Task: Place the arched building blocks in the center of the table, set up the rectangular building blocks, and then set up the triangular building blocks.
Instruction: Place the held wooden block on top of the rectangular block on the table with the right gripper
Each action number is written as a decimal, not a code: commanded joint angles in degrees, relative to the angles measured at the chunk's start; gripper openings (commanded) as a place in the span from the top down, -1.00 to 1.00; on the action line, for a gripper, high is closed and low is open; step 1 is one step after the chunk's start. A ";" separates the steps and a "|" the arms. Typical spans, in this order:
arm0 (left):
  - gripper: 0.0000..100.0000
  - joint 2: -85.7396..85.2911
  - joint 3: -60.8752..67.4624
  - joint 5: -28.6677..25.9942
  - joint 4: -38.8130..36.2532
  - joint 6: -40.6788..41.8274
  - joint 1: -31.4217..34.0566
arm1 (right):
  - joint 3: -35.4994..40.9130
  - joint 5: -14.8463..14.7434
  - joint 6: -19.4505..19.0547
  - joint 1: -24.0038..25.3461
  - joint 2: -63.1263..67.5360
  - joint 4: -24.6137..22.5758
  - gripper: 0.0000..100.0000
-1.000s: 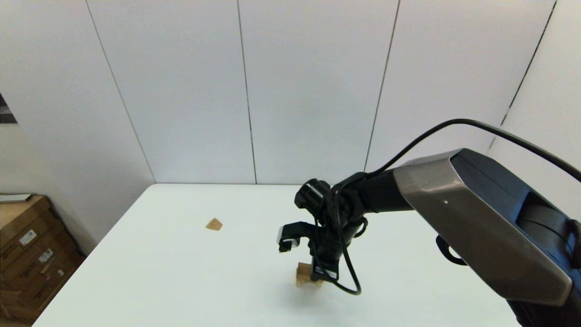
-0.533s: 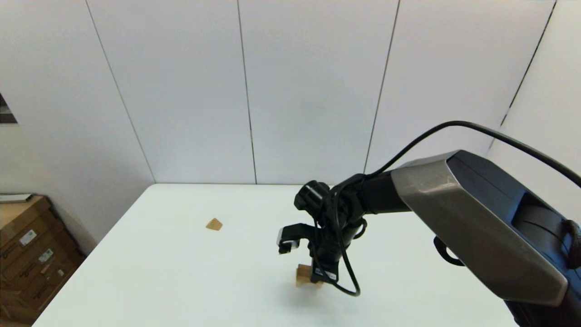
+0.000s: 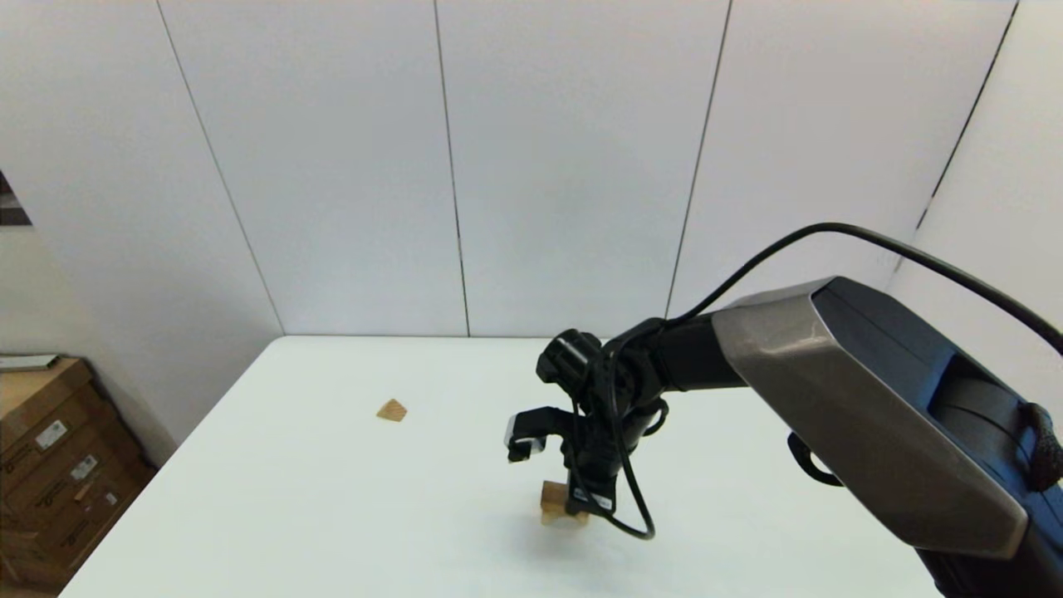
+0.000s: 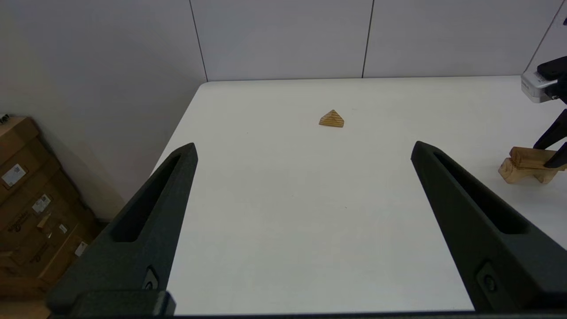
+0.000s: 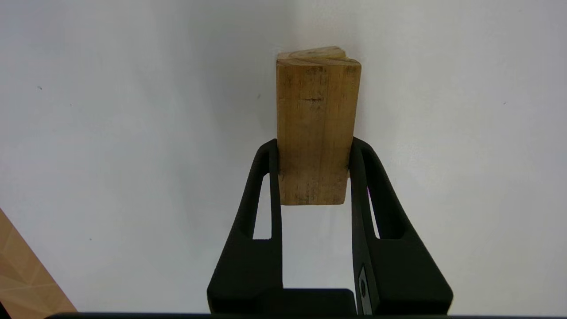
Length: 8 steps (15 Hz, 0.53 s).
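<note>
Arch block (image 4: pixel 522 172) at table (image 3: pixel 332 498) centre; right end effector (image 5: pixel 312 155) grips rectangular block (image 5: pixel 315 128) atop it. Triangular wedge (image 4: pixel 332 119) untouched; left end effector (image 4: pixel 303 153) spread wide.

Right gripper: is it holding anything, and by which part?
The right gripper is shut on the rectangular block, its fingers pressing the two long side faces near one end. The block lies atop the arched block. The left gripper is open and holds nothing.

light-brown rectangular building blocks (image 5: pixel 316 128), white table (image 3: pixel 332 498)

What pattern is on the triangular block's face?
Horizontal light-and-dark wood-grain stripes on the tan triangular block, clearest in the left wrist view.
</note>
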 commanded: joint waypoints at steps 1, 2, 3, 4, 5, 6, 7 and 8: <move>-1.00 0.07 0.00 0.01 -0.01 -0.02 0.02 | -0.59 0.02 -0.24 -0.05 0.73 0.16 1.00; -1.00 0.07 0.00 0.01 -0.01 -0.02 0.02 | -0.86 0.02 -0.24 -0.05 0.73 0.25 1.00; -1.00 0.07 0.00 0.01 -0.01 -0.02 0.02 | -0.86 0.02 -0.24 -0.05 0.73 0.25 1.00; -1.00 0.07 0.00 0.01 -0.01 -0.02 0.02 | -0.86 0.02 -0.24 -0.05 0.73 0.25 1.00; -1.00 0.07 0.00 0.01 -0.01 -0.02 0.02 | -0.86 0.02 -0.24 -0.14 0.73 0.34 1.00; -1.00 0.07 0.00 0.01 -0.01 -0.02 0.02 | -0.77 0.02 -0.33 -0.14 0.73 0.34 1.00; -1.00 0.07 0.00 0.01 -0.01 -0.02 0.02 | -0.68 0.02 -0.41 -0.14 0.64 0.34 1.00; -1.00 0.07 0.00 0.01 -0.01 -0.02 0.02 | -0.68 0.02 -0.33 -0.14 0.73 0.34 -1.00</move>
